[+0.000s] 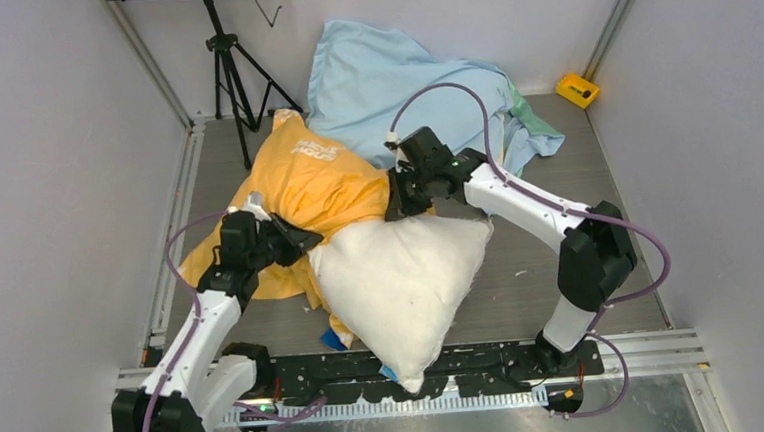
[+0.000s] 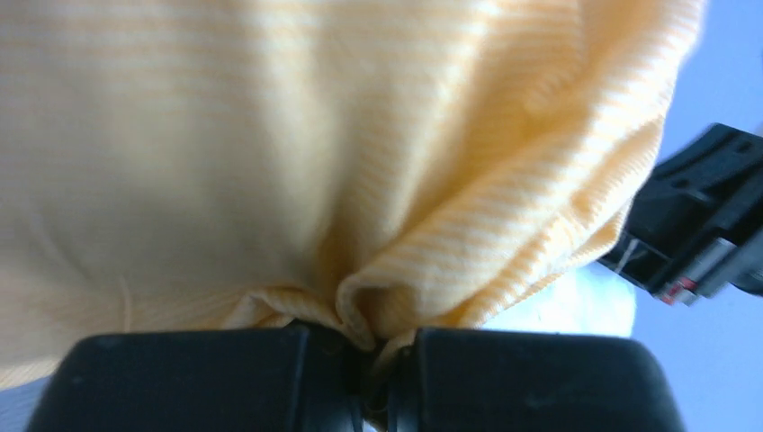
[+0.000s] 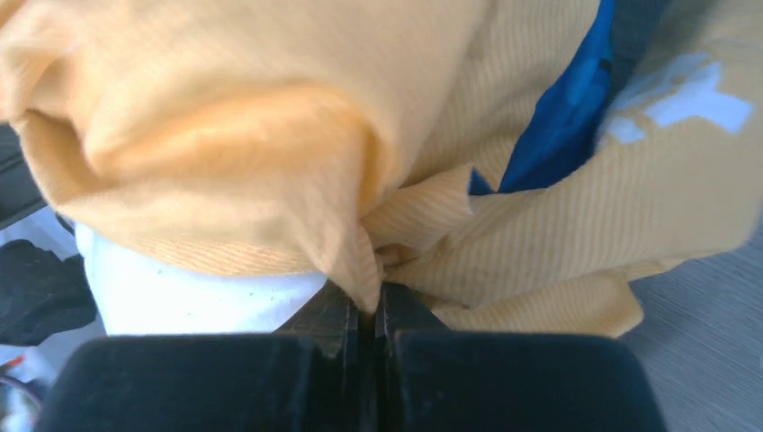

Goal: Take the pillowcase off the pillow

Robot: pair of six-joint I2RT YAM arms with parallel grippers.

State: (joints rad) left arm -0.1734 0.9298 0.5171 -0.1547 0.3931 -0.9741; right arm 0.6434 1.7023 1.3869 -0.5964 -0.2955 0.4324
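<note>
The orange-yellow pillowcase (image 1: 311, 180) lies bunched at the table's middle-left, white print on top. The white pillow (image 1: 402, 275) sticks out of it toward the front edge, mostly bare. My left gripper (image 1: 299, 239) is shut on a fold of the pillowcase (image 2: 396, 297) at the pillow's left side. My right gripper (image 1: 398, 207) is shut on the pillowcase's edge (image 3: 373, 270) at the pillow's far side. In the right wrist view the blue inner edging (image 3: 562, 117) and a strip of white pillow (image 3: 198, 292) show.
A pale light-blue cloth (image 1: 400, 85) lies heaped at the back, right behind the right gripper. A black tripod (image 1: 234, 65) stands back left. A small yellow box (image 1: 578, 89) sits at the back right corner. White walls close in both sides.
</note>
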